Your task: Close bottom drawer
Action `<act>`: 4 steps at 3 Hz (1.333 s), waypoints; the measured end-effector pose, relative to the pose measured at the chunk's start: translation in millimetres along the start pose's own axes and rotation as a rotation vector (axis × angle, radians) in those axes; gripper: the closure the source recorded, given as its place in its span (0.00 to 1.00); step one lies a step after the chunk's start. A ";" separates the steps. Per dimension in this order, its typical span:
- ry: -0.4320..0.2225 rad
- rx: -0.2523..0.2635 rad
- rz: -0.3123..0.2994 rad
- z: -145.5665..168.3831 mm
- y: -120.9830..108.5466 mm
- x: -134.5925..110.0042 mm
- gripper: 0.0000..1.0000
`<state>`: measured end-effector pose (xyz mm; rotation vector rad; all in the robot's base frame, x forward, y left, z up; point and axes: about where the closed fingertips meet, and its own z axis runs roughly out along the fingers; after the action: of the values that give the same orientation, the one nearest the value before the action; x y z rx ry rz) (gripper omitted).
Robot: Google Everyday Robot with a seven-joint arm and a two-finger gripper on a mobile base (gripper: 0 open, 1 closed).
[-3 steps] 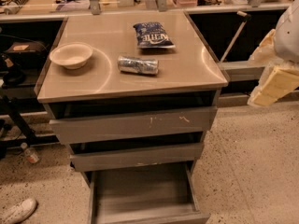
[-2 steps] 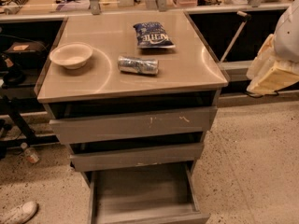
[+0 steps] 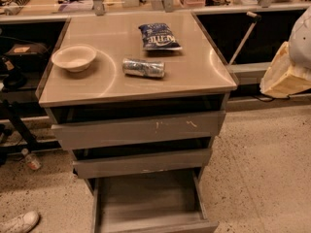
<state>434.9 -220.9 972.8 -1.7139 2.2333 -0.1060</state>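
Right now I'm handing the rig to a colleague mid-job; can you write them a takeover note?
End effector: at the right edge of the view, beside the cabinet and clear of it.
Bottom drawer: pulled well out, tray looks empty.
Done: nothing yet; the drawer is not closed.
Left: bring the end effector to the drawer front and push it fully in.
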 end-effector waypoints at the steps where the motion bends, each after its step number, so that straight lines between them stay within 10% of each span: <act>1: 0.025 0.006 0.026 15.6 24.1 14.9 1.00; 4: 0.117 -0.299 0.202 209.2 164.7 94.4 1.00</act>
<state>322.9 -236.8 713.9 -1.6452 2.6051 0.1886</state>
